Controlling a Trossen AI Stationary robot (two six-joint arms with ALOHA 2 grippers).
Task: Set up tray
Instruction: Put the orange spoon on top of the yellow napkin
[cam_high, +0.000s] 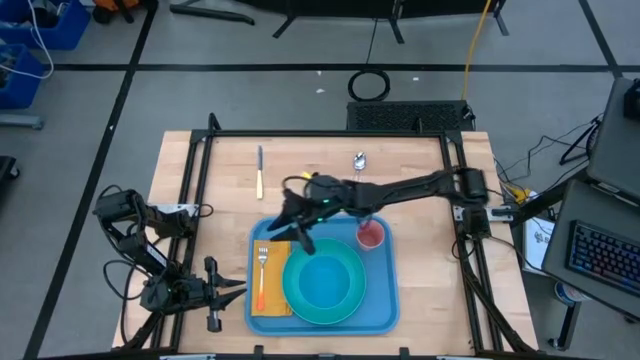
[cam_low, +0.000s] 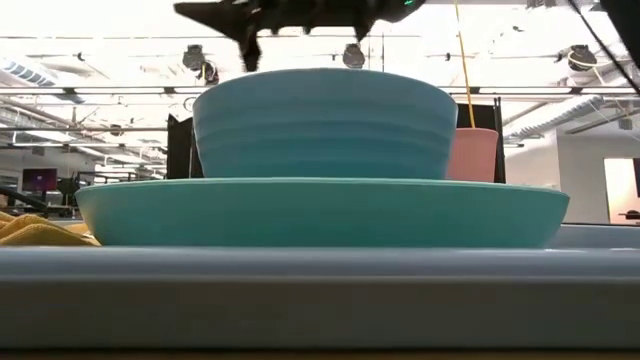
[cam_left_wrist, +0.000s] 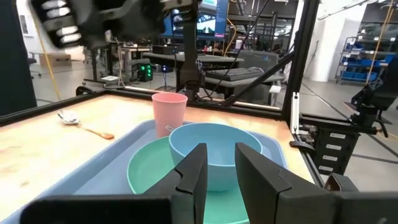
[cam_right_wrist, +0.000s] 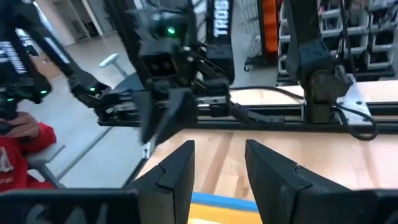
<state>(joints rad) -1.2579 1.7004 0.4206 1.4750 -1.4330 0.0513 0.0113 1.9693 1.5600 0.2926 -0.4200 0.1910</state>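
The light-blue tray (cam_high: 385, 300) lies on the wooden table. On it a turquoise plate (cam_low: 320, 215) carries a blue bowl (cam_low: 325, 125). A pink cup (cam_high: 371, 234) stands at the tray's far right. A fork (cam_high: 263, 272) lies on a yellow-orange napkin (cam_high: 272, 300) along the tray's left side. My right gripper (cam_high: 292, 232) hovers open above the tray's far left corner, nothing between its fingers (cam_right_wrist: 180, 163). My left gripper (cam_high: 240, 290) waits open and level just left of the tray, pointing at the bowl (cam_left_wrist: 214, 146).
A knife (cam_high: 260, 170) and a spoon (cam_high: 360, 160) lie on the bare wood beyond the tray. A black frame (cam_high: 330, 133) runs along the table's far and side edges. A person in red (cam_right_wrist: 22, 152) shows off the table in the right wrist view.
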